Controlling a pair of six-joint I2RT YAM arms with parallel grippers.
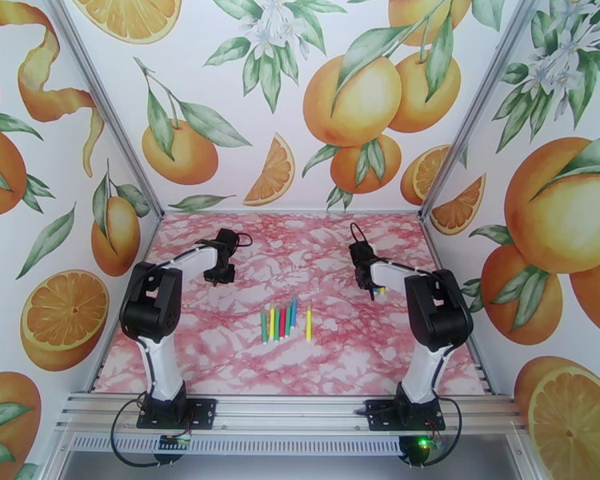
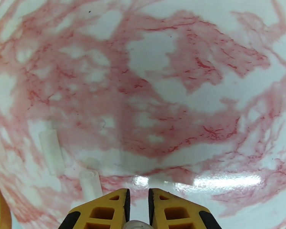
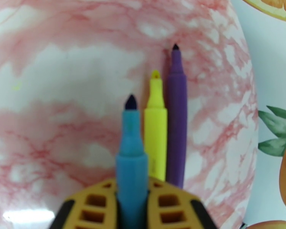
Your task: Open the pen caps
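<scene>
Near pink-marbled surface (image 3: pixel 66 73) edge, your right hand (image 3: pixel 132 184) grips blue uncapped marker (image 3: pixel 131 142); left hand (image 2: pixel 138 193) clenched beside clear caps (image 2: pixel 51 151), open room ahead.

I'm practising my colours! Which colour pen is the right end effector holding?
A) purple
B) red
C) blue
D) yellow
C: in the right wrist view the blue pen sits clamped between the fingers of the right end effector, its dark tip bare, while the yellow pen and the purple pen lie beside it, outside the grip.
</scene>
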